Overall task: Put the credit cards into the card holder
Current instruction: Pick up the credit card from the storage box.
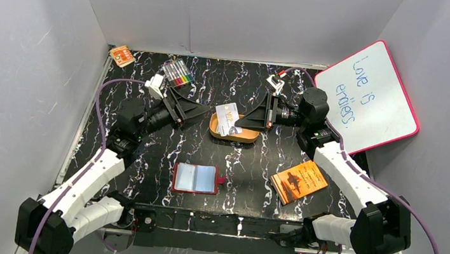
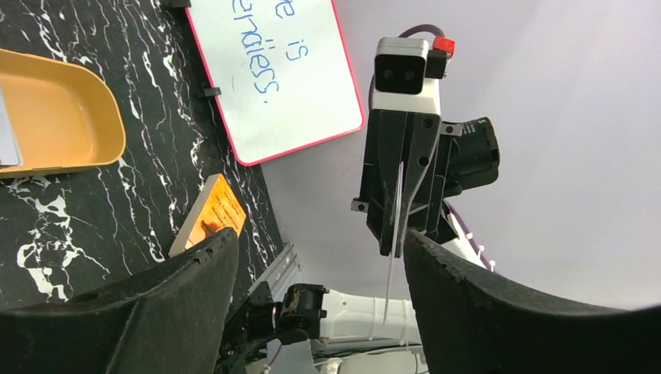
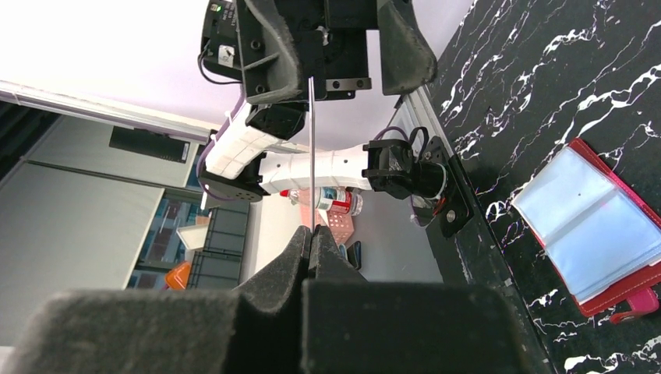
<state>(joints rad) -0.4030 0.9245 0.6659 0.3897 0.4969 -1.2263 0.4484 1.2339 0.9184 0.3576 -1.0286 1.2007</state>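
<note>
The card holder (image 1: 196, 178) lies open on the black marbled table, red rim, pale pockets up; it also shows in the right wrist view (image 3: 588, 226). My right gripper (image 1: 240, 123) is shut on a pale credit card (image 1: 227, 118) and holds it above the orange oval tin (image 1: 234, 134). In the right wrist view the card (image 3: 311, 148) is edge-on, rising from the closed gripper (image 3: 311, 231). My left gripper (image 1: 202, 110) is open and empty, facing the card from the left, apart from it. The left wrist view shows the card (image 2: 392, 249) edge-on beyond the open gripper (image 2: 319, 261).
An orange booklet (image 1: 299, 181) lies right of the holder. A pink-framed whiteboard (image 1: 367, 95) leans at the back right. A marker pack (image 1: 179, 72) and a small orange item (image 1: 122, 56) sit at the back left. A pale card edge (image 2: 6, 136) shows inside the tin (image 2: 70, 125).
</note>
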